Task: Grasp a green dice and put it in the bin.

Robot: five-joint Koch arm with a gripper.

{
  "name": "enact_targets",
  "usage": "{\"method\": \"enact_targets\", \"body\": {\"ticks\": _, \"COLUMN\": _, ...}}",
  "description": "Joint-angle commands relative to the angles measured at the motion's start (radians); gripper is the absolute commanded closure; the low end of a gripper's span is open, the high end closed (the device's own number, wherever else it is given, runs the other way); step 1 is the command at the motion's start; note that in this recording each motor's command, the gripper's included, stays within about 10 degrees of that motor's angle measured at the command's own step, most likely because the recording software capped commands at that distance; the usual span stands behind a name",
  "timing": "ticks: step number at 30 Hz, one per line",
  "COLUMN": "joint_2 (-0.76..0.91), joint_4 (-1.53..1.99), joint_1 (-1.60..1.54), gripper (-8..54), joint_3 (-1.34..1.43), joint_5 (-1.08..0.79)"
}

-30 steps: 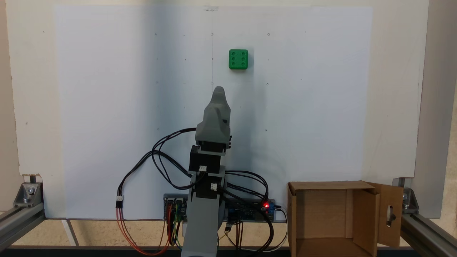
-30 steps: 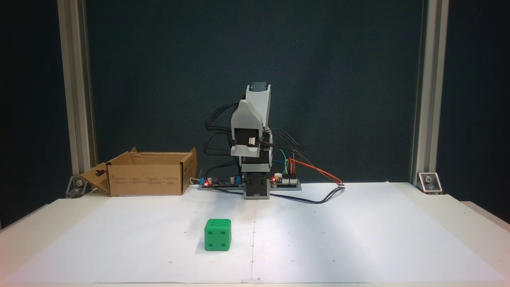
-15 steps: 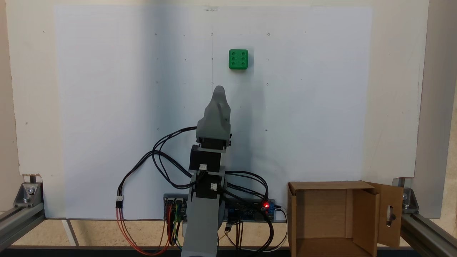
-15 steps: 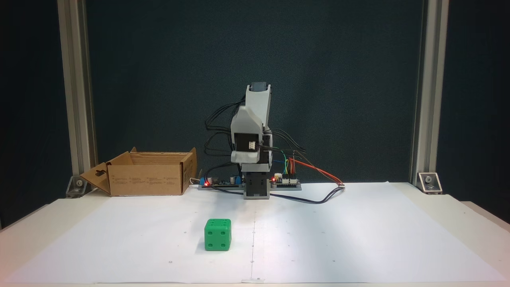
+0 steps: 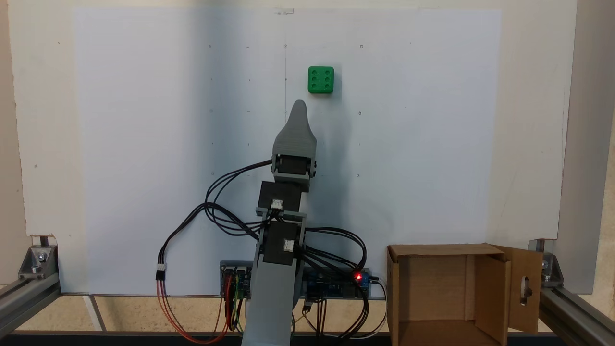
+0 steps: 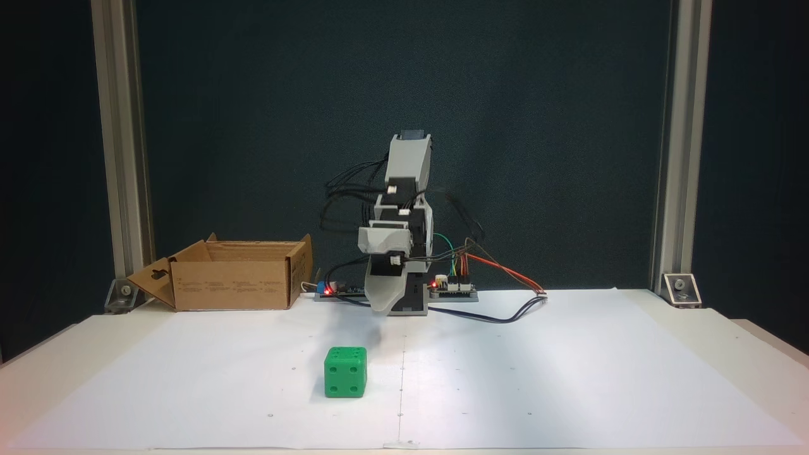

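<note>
Since a second ago the arm has unfolded forward, its gripper tipping down toward the green dice; its jaws are partly open. That cube sits on the white paper sheet near its far edge, well apart from the bin. It looks light, rigid and smooth, so squeezing two opposite flat faces seems safest.

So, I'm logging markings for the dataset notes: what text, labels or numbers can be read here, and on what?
No words readable.
The bin: rows of small dark print on its front wall, too small to read.
The green dice: six pips on top; in a fixed view, four on the front face.
</note>
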Motion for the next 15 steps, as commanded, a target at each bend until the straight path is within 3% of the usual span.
{"method": "enact_targets", "body": {"ticks": 1, "joint_2": 0.110, "joint_4": 0.155, "joint_1": 0.015, "gripper": 2.2, "joint_3": -0.097, "joint_5": 0.003}}
{"method": "enact_targets", "body": {"ticks": 15, "joint_2": 0.107, "joint_4": 1.060, "joint_1": -0.069, "gripper": 2.2, "joint_3": -0.549, "joint_5": 0.023}}
